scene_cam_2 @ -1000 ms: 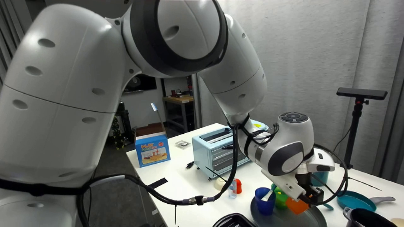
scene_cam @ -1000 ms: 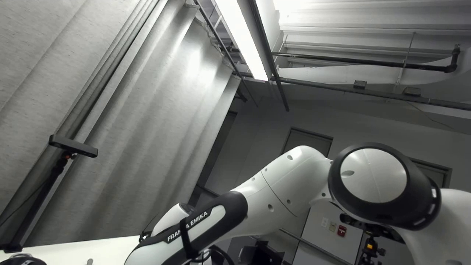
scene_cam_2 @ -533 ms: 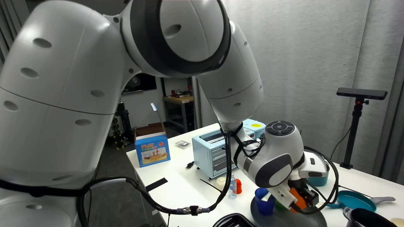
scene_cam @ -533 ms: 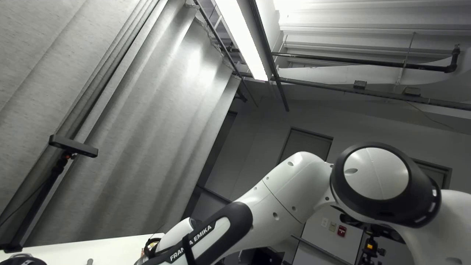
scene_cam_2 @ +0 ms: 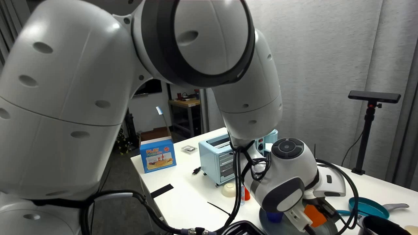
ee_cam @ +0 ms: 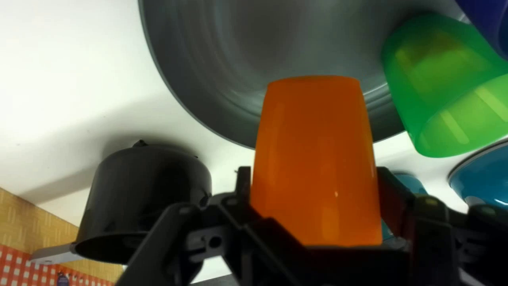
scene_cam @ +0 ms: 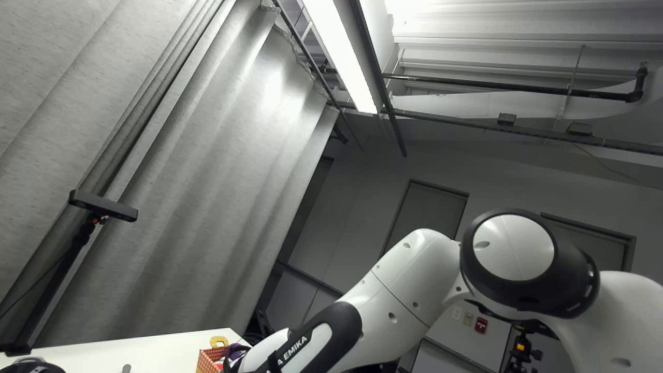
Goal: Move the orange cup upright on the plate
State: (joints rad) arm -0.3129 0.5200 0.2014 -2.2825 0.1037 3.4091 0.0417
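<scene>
Plate (ee_cam: 270, 39): ahead of the jaws in the wrist view, presumably the landing spot.
Pot (ee_cam: 147, 194): left of the jaws there, off the plate, worth keeping clear of.
Orange cup (ee_cam: 315, 159): in the gripper (ee_cam: 314, 182), jaws pinching its sides, narrow end pointing ahead, probably so the base lands first; plate contact untellable.

orange cup (ee_cam: 315, 163) above gray plate (ee_cam: 274, 47)

Three cups (ee_cam: 315, 159) (ee_cam: 432, 79) (ee_cam: 486, 24), orange, green and blue; one plate (ee_cam: 230, 43); one pan (scene_cam_2: 369, 209); one cream bowl (scene_cam_2: 228, 190); one toaster oven (scene_cam_2: 210, 160); one blue box (scene_cam_2: 159, 156); one basket (scene_cam: 206, 361).
</scene>
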